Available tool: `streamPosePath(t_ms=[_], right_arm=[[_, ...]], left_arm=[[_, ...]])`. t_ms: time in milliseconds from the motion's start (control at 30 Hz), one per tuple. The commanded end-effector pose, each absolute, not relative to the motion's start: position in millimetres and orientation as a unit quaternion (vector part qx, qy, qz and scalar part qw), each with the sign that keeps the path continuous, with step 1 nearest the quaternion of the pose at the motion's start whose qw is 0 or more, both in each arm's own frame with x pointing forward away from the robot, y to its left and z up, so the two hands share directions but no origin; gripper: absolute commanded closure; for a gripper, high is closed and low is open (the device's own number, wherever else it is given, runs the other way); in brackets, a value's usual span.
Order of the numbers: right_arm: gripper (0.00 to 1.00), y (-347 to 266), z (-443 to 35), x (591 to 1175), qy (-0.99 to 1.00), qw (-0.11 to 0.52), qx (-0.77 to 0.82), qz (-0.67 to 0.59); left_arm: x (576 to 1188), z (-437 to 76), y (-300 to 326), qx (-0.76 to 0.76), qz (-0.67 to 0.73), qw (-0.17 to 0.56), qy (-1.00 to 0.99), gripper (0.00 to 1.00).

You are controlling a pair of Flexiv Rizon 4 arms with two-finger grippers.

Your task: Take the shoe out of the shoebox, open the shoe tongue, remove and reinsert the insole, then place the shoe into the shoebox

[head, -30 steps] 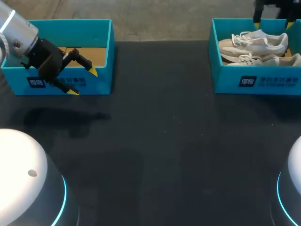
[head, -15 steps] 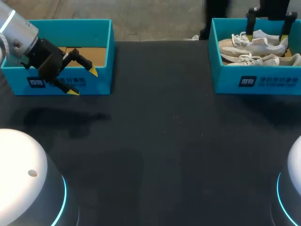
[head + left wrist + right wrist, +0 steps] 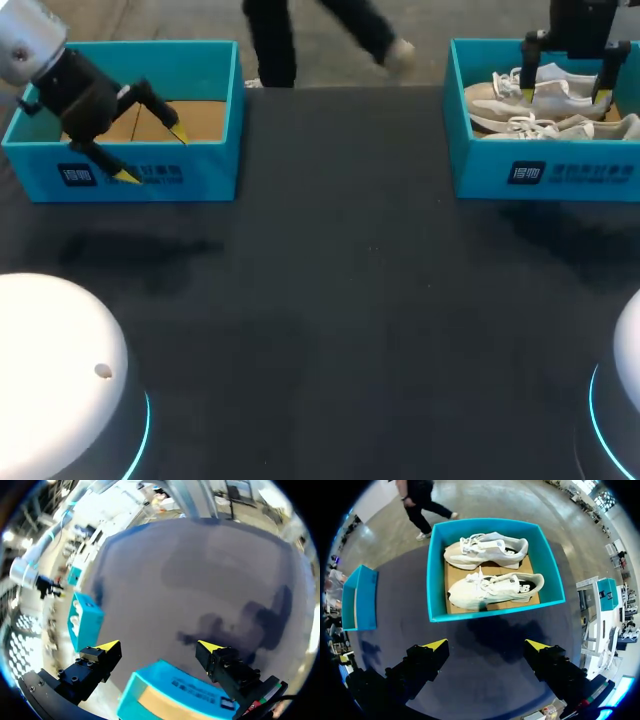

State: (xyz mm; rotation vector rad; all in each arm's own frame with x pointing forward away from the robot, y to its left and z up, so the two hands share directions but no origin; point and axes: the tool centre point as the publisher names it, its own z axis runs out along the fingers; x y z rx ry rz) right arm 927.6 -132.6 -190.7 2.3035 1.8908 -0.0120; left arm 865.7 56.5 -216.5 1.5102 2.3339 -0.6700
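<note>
Two cream sneakers lie side by side in the teal shoebox at the back right: the far shoe and the near shoe. My right gripper hangs open above them, touching nothing. From its wrist, the shoebox and both shoes, one behind the other, lie ahead of the open right gripper. My left gripper is open over the front wall of the other teal box at the back left. In its own view the left gripper holds nothing.
The left teal box shows only a bare cardboard floor. The black table spreads between the two boxes. From the left wrist, the shoebox sits far across the table.
My right gripper has come into view over the shoes in the shoebox. My left arm has drawn back and left, farther over the empty box.
</note>
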Motion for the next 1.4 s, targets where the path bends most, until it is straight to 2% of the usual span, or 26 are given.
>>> streamPosePath(t_ms=[33, 233, 367, 467, 533, 567, 1067, 1133, 1400], right_arm=[[0.0, -133.2, -191.2, 927.3, 0.633, 0.081, 0.77, -0.003], [0.0, -133.2, -191.2, 927.3, 0.633, 0.081, 0.77, -0.003], [0.0, -133.2, -191.2, 927.3, 0.633, 0.081, 0.77, -0.003], [0.0, -133.2, -191.2, 927.3, 0.633, 0.081, 0.77, -0.003], [0.0, -133.2, -191.2, 927.3, 0.633, 0.081, 0.77, -0.003], [0.0, -133.2, -191.2, 927.3, 0.633, 0.081, 0.77, -0.003], [0.0, -133.2, -191.2, 927.3, 0.633, 0.081, 0.77, -0.003], [0.0, -133.2, -191.2, 927.3, 0.633, 0.081, 0.77, -0.003], [0.0, -133.2, -191.2, 927.3, 0.633, 0.081, 0.77, -0.003]], left_arm=[[850.6, -195.6, 62.9, 0.461, -0.181, 0.128, 0.859, 0.0], [852.1, -183.6, 76.2, 0.267, -0.155, 0.08, 0.948, 0.0], [850.5, -184.1, 88.3, 0.14, -0.193, -0.002, 0.971, 0.0], [848.0, -189.8, 97.4, 0.055, -0.2, -0.031, 0.978, 0.0], [848.5, -192.4, 102.6, 0.018, -0.181, -0.017, 0.983, 0.0], [849.0, -190.6, 106.7, 0.013, -0.15, 0.023, 0.988, 0.0], [849.9, -193.3, 103.5, 0.006, -0.15, 0.019, 0.989, 0.0], [851.8, -203.4, 89.3, -0.063, -0.138, -0.023, 0.988, 0.0], [829.2, -191.7, 85.2, -0.37, -0.048, -0.014, 0.928, 0.0]])
